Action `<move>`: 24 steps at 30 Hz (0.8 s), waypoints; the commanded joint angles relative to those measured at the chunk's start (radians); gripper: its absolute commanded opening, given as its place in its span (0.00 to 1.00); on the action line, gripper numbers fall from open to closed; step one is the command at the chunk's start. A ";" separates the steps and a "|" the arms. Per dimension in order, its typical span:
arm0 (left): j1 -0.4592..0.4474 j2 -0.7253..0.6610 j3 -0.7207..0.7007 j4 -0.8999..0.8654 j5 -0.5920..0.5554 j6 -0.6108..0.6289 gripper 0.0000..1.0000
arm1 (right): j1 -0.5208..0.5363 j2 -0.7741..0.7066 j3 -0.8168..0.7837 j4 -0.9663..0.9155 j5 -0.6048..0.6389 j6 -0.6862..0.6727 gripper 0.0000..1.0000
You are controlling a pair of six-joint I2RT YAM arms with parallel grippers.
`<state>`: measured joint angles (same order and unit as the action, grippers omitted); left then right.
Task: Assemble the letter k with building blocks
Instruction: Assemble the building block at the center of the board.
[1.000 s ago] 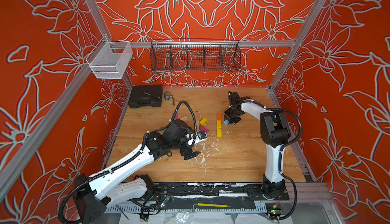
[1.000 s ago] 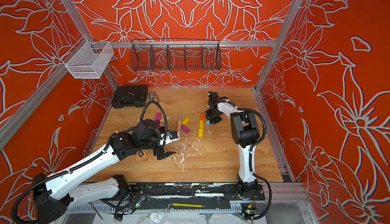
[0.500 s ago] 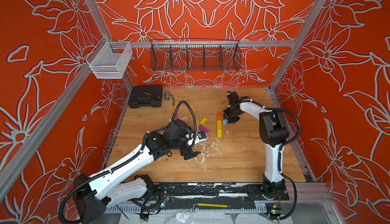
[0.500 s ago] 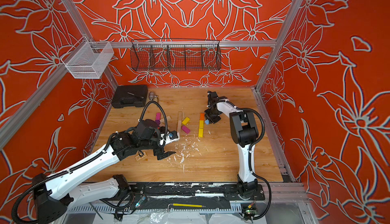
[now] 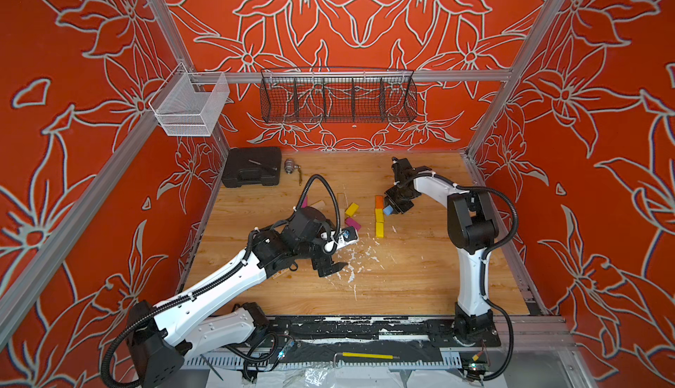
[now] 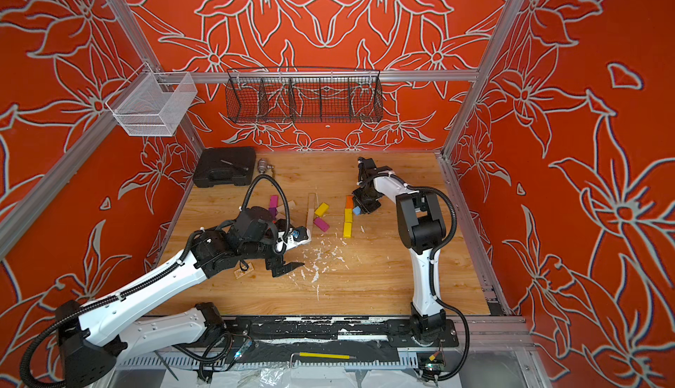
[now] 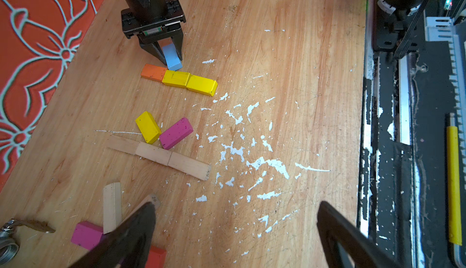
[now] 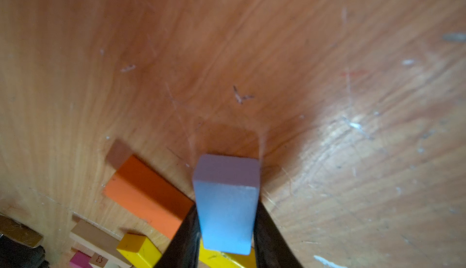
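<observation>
My right end effector pinches a light blue block beside the orange block on the white-flecked wooden surface; my left end effector hangs spread. Orange floral walls enclose it.

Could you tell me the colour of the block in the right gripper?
Light blue wooden block, clearest in the right wrist view.

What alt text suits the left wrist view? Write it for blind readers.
The right gripper holds a light blue block beside the orange end of an orange-yellow row. Nearer, three plain planks with a yellow block and a magenta block form a rough K; the left gripper stands open.
</observation>
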<state>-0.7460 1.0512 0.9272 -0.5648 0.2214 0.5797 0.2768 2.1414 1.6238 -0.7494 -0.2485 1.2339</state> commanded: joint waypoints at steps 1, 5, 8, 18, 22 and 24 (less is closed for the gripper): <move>0.001 -0.011 -0.005 -0.015 0.006 0.006 0.97 | 0.006 0.026 0.007 -0.026 0.000 0.010 0.40; 0.002 -0.009 -0.005 -0.017 0.004 0.006 0.97 | 0.008 0.019 0.003 -0.023 -0.003 0.009 0.42; 0.002 -0.008 -0.005 -0.017 0.003 0.006 0.97 | 0.007 0.006 0.002 -0.026 0.001 0.006 0.42; 0.013 0.013 -0.007 0.051 -0.064 -0.112 0.98 | 0.010 -0.168 -0.068 -0.025 0.075 -0.082 0.46; 0.039 0.031 0.017 0.062 -0.079 -0.191 0.97 | 0.055 -0.276 -0.133 -0.036 0.186 -0.263 0.49; 0.050 0.037 0.028 0.060 -0.079 -0.213 0.97 | 0.087 -0.309 -0.149 -0.069 0.229 -0.368 0.51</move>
<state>-0.7113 1.0771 0.9279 -0.5217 0.1570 0.4294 0.3214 1.8820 1.5009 -0.7635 -0.1253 1.0302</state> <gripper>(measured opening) 0.975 0.506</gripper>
